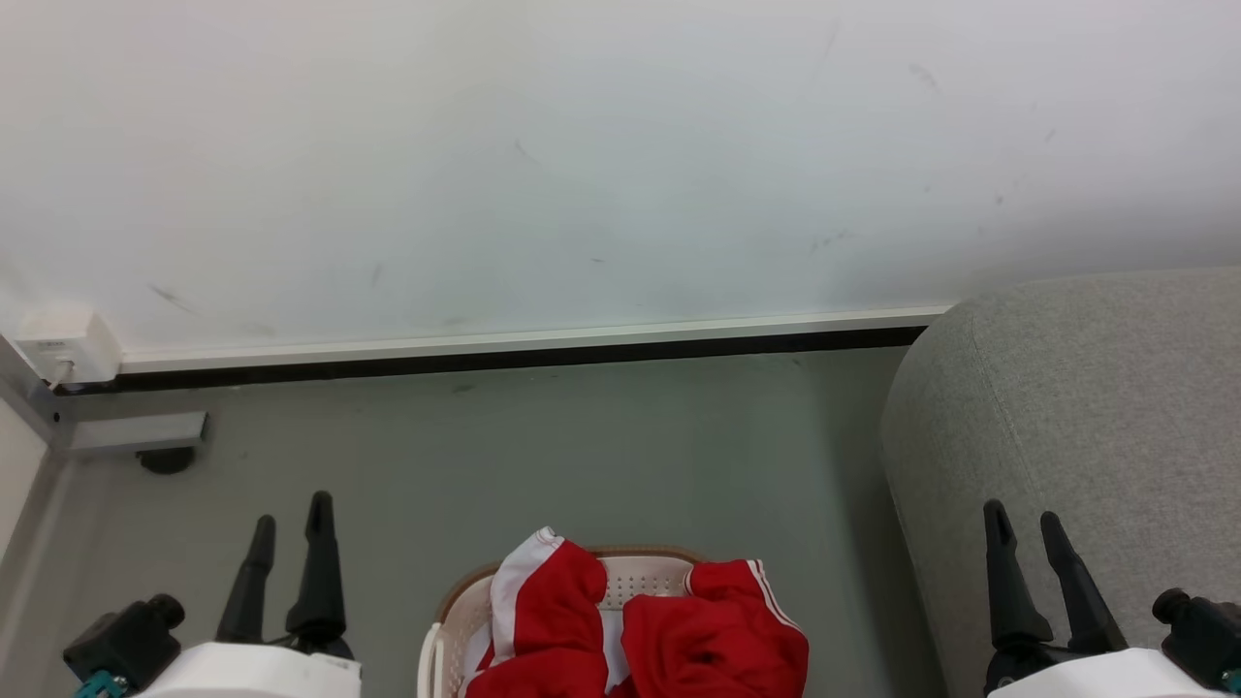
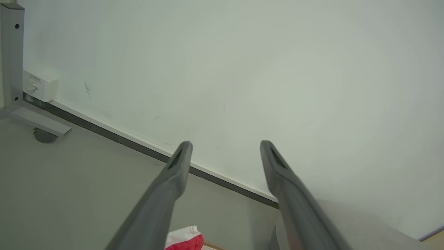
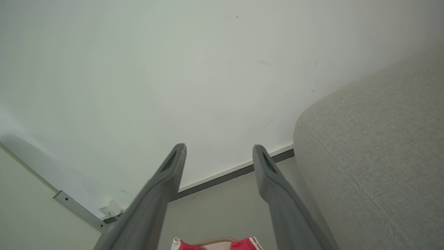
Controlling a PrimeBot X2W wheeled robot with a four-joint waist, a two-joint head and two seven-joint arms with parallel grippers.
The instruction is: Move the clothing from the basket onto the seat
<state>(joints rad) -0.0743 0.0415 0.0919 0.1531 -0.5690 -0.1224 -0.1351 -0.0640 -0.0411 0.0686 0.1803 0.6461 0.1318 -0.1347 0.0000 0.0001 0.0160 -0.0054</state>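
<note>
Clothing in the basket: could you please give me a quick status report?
Left pincer open, empty. Right pincer open, empty. Clothing heaped in basket, untouched. Seat at right, nothing in the way.

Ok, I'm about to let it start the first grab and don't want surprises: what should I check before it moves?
1. Left gripper jaws apart, holding nothing: ok.
2. Right gripper jaws apart, holding nothing: ok.
3. Clothing in the basket, heaped above its rim, nothing on top: ok.
4. Seat on the robot's right shows bare fabric for the drop: ok.
5. Whether the red pieces are tangled together: cannot tell.
6. Basket's near side, cut off by the head view's bottom edge: cannot tell.
</note>
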